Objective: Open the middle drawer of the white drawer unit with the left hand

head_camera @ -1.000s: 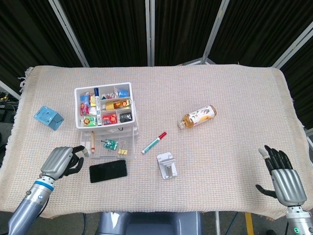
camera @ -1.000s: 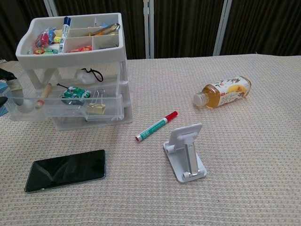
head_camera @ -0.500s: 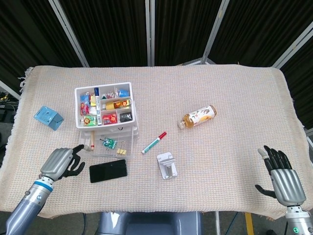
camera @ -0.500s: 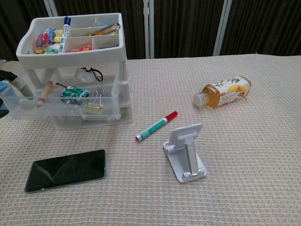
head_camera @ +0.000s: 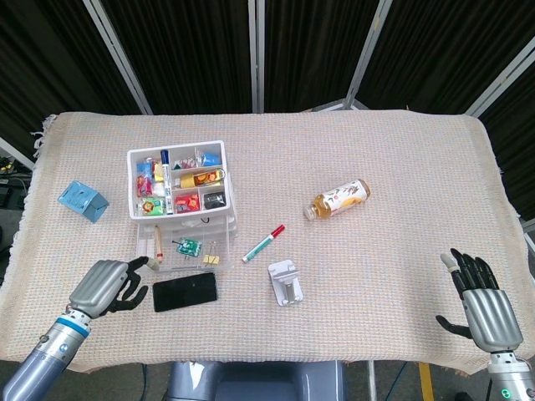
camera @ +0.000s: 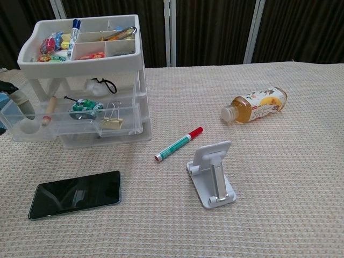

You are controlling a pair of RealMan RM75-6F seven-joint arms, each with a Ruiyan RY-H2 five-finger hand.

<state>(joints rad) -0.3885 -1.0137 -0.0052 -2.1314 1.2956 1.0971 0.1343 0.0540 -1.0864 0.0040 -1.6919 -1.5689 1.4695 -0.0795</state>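
The white drawer unit (head_camera: pixel 177 180) stands at the left of the table, its top tray full of small items. Its clear middle drawer (head_camera: pixel 180 255) is pulled out toward me and holds a pencil, a green item and binder clips. My left hand (head_camera: pixel 104 286) sits at the drawer's front left corner with its fingers (head_camera: pixel 138 267) curled onto the front wall. In the chest view one fingertip (camera: pixel 19 100) hooks over the drawer (camera: pixel 75 121) at the frame's left edge. My right hand (head_camera: pixel 485 305) rests open at the table's near right edge, holding nothing.
A black phone (head_camera: pixel 185 291) lies just in front of the drawer, right of my left hand. A white phone stand (head_camera: pixel 285 282), a red-capped marker (head_camera: pixel 263 243) and a lying bottle (head_camera: pixel 338 199) sit mid-table. A blue box (head_camera: pixel 83 200) is at the far left.
My left hand has drawn back toward me, and the middle drawer has slid a little further out with it. The right hand has not moved.
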